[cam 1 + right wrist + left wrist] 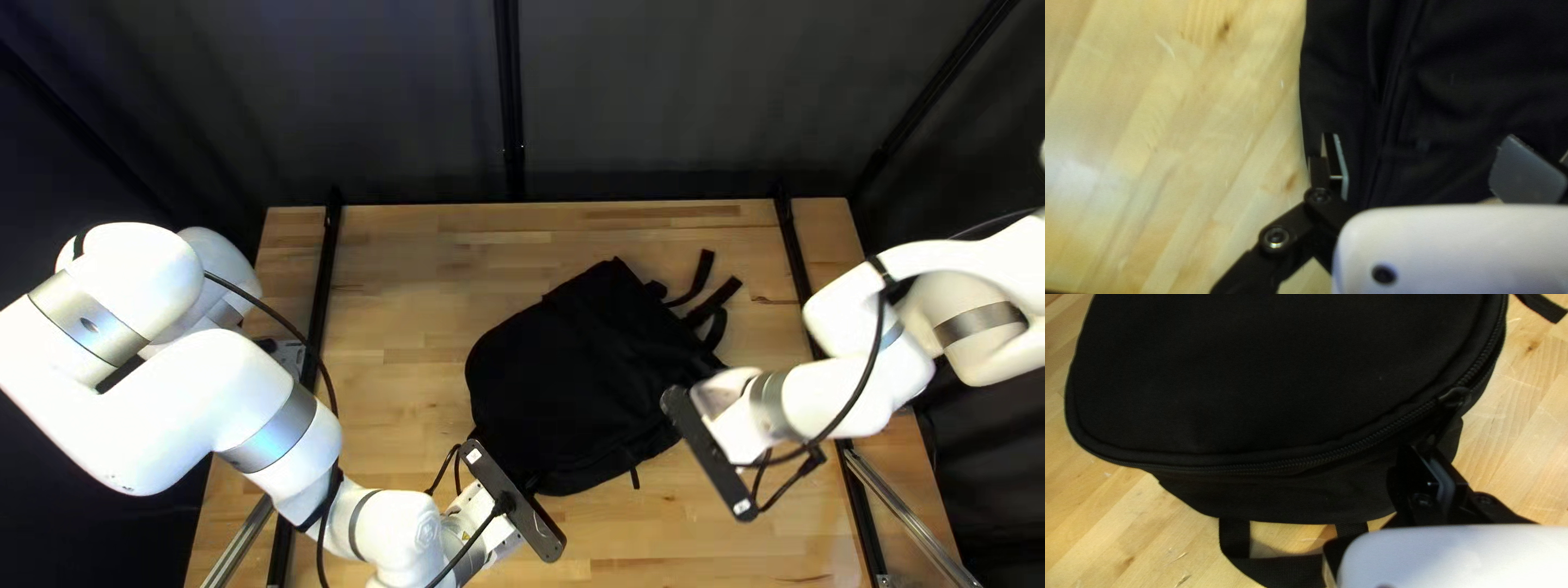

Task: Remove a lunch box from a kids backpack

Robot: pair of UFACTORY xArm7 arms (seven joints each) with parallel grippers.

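Across a wooden tabletop [392, 327] lies a black backpack [577, 370], straps [713, 310] trailing toward the far right. The left gripper [479, 514] has its fingers [1449, 491] pinched on a zipper pull [1440, 423] near the carry handle [1234, 544], while the right gripper [732, 425] holds its fingers [1333, 163] spread over the bag's right edge.

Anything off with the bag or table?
Nothing major. The backpack lies slantwise; no tear or spill visible. Only oddity: small pale marks on the tabletop near its webbing loop, scratches or slivers, can't tell which.
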